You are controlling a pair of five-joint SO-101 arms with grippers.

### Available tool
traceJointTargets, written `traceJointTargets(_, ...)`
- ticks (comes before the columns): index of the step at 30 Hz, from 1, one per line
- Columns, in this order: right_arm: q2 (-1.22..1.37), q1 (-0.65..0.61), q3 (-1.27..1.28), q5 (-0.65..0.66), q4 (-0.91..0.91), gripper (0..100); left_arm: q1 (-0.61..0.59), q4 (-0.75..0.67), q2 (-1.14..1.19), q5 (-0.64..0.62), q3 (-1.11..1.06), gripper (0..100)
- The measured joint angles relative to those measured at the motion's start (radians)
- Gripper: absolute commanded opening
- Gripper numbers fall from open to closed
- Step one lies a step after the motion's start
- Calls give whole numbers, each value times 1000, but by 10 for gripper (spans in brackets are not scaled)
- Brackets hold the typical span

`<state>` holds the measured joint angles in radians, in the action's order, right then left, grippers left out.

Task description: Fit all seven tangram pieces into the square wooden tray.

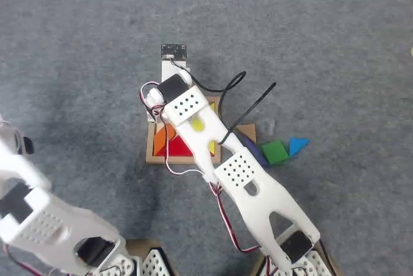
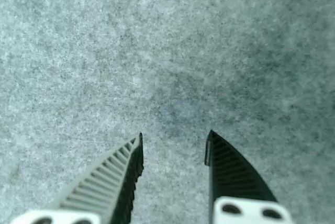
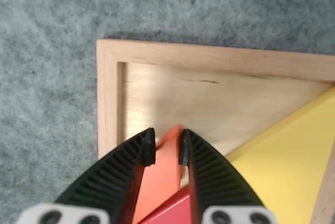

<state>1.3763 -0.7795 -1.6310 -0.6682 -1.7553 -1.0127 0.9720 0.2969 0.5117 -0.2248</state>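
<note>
From the high view, the step in hand looks like seating a piece: the right arm (image 1: 245, 173) stretches over the square wooden tray (image 1: 150, 152), where an orange piece (image 1: 161, 139) sits by the left wall beside a red piece (image 1: 182, 148). A purple piece (image 1: 253, 147), a green piece (image 1: 275, 152) and a blue piece (image 1: 297, 144) lie on the grey desk (image 1: 335, 63) just beside the tray's right side, not yet fitted. The left arm (image 1: 51, 224) is at the near left, well apart from the tray. In the left wrist view, the left gripper (image 2: 175, 136) hangs over bare desk, its jaws wide apart and empty. In the right wrist view, the right gripper (image 3: 166, 139) has its jaws nearly closed, pinching the orange piece over the tray's floor. A yellow piece (image 3: 282, 150) lies to one side. The orange piece's long axis runs along the line of the jaws, and its tip points at the bare wood near the tray's corner. The next move likely calls for lowering it flat against the red edge, releasing, then fetching a loose piece.
</note>
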Motion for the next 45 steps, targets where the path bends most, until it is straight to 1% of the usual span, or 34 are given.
traceJointTargets(9,0,0,0,0,0,99,0,0,0,0,0,192)
traceJointTargets(13,0,0,0,0,0,209,6,0,0,0,0,192)
traceJointTargets(15,0,0,0,0,0,244,12,0,0,0,0,192)
traceJointTargets(22,0,2,-9,0,0,248,23,0,0,0,0,192)
traceJointTargets(24,-2,26,-15,0,0,248,35,2,0,-3,0,192)
traceJointTargets(26,-28,80,-15,12,0,248,63,34,0,-26,3,192)
traceJointTargets(28,-83,144,-14,63,0,248,104,95,0,-52,31,192)
traceJointTargets(31,-212,239,-14,176,0,248,183,180,-28,-101,63,192)
traceJointTargets(37,-493,388,-14,465,-2,247,374,275,-169,-227,64,192)
traceJointTargets(39,-591,448,6,571,-2,247,442,287,-233,-259,31,192)
traceJointTargets(42,-740,535,150,695,-2,247,506,282,-324,-293,-57,192)
traceJointTargets(45,-881,598,431,793,-2,247,535,230,-416,-315,-181,194)
